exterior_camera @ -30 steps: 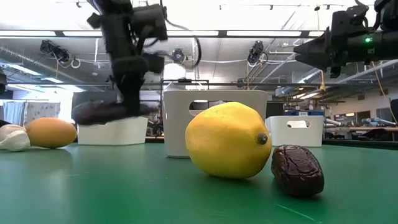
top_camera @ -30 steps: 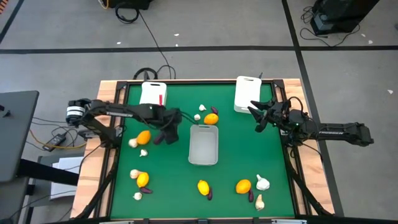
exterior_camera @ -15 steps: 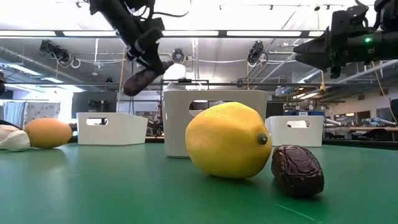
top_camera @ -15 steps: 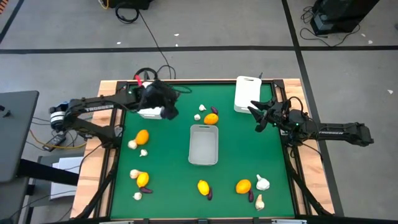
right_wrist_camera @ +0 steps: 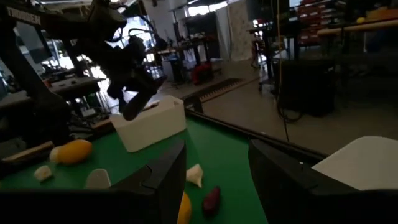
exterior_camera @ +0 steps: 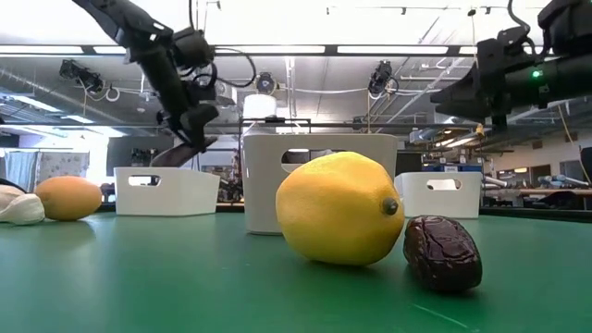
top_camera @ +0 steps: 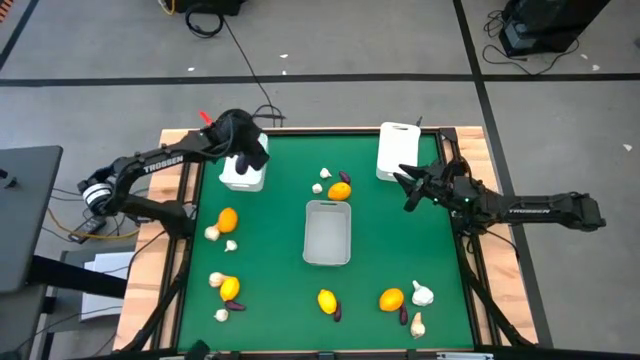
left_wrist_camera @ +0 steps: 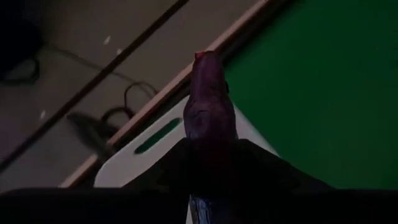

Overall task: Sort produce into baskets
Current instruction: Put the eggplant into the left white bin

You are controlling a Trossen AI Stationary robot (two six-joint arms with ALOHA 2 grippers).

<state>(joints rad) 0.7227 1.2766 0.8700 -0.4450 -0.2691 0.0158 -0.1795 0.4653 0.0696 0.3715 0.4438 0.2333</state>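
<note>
The left claw [top_camera: 247, 152] is positioned above the far-left white basket [top_camera: 243, 172] at the rear of the green worktop [top_camera: 380, 240]. It is closed on a dark purple vegetable [left_wrist_camera: 208, 99], which projects forward between the fingers; in the left wrist view the basket's rim with its slot handle lies directly beneath the vegetable. In the low view the same vegetable [exterior_camera: 182, 150] hangs just over that basket [exterior_camera: 166, 191], not yet released.

The right claw [top_camera: 409, 188] hovers near the far-right basket [top_camera: 397, 150], over the worktop's right side. Its fingers [right_wrist_camera: 158, 177] stand apart and hold nothing.

A third basket [top_camera: 327, 232] sits at the centre of the worktop and appears empty. Just behind it lie a citrus fruit [top_camera: 340, 190], a purple vegetable [top_camera: 345, 178] and two garlic pieces [top_camera: 317, 187].

Left side: a citrus fruit [top_camera: 229, 220] with garlic bulbs [top_camera: 213, 231] beside it. Front left: another citrus fruit [top_camera: 230, 289] with garlic and a purple item touching or just beside it.

Front centre: a citrus fruit [top_camera: 327, 300] with a purple vegetable [top_camera: 337, 313] just beside it; these fill the foreground of the low view.

Front right: a citrus fruit [top_camera: 391, 299], a purple vegetable [top_camera: 403, 315] and two garlic bulbs [top_camera: 422, 294] close together.
</note>
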